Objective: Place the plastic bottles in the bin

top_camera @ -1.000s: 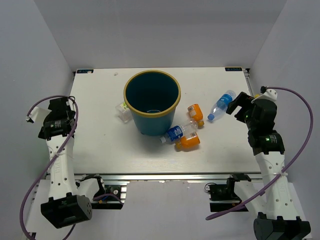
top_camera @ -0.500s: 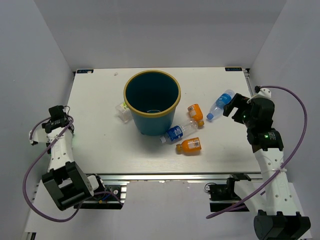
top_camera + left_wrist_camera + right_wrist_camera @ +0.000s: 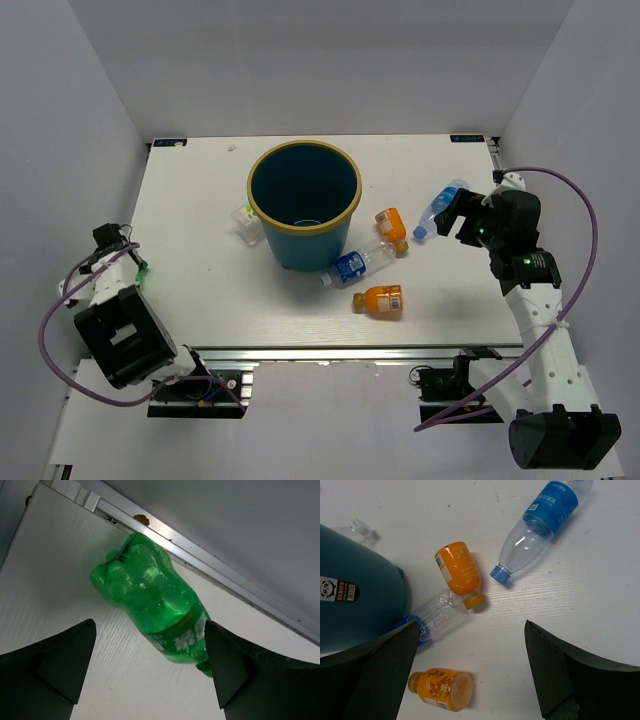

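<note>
White-and-black arms (image 3: 540,310) (purple cables (image 3: 596,240))

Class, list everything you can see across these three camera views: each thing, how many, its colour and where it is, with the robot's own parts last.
bin: one, teal with a yellowish rim, upright, mid-table.
orange bottles: two, orange, lying right of the bin.
blue-labelled bottles: two, clear, lying; one at the bin's base, one far right.
white-green labelled bottle: one, clear, close beside the bin's left.
green bottle: one, green, dented, lying by a metal rail.
table: one, white.
left gripper: one, black, open, facing the green bottle.
right gripper: one, black, open, above the right-hand bottles.
</note>
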Tool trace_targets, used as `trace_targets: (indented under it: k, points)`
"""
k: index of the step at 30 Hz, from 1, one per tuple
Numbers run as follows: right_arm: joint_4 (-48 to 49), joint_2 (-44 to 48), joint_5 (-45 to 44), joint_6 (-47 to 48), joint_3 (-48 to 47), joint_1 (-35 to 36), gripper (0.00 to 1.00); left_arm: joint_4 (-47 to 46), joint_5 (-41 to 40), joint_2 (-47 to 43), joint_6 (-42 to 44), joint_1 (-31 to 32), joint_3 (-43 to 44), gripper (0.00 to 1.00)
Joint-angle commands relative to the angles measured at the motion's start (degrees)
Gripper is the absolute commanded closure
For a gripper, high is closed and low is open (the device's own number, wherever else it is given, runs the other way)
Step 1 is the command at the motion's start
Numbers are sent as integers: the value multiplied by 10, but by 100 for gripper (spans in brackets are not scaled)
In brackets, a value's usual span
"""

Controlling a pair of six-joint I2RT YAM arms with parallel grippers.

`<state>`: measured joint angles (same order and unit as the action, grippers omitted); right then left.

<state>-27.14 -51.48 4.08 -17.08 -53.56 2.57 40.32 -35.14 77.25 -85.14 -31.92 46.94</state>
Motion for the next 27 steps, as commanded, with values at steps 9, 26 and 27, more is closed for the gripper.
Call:
trace_targets:
  k: [9,26,27]
  points:
    - [-11,14,1,29,-25,-3,11,-53,8,122,6,-9,-6,15]
    - [-6,32,-100,-47,11,-4,10,-103,256,-71,280,27,131,79]
    - [9,37,-81,-46,18,-4,11,-113,278,-71,289,35,152,80]
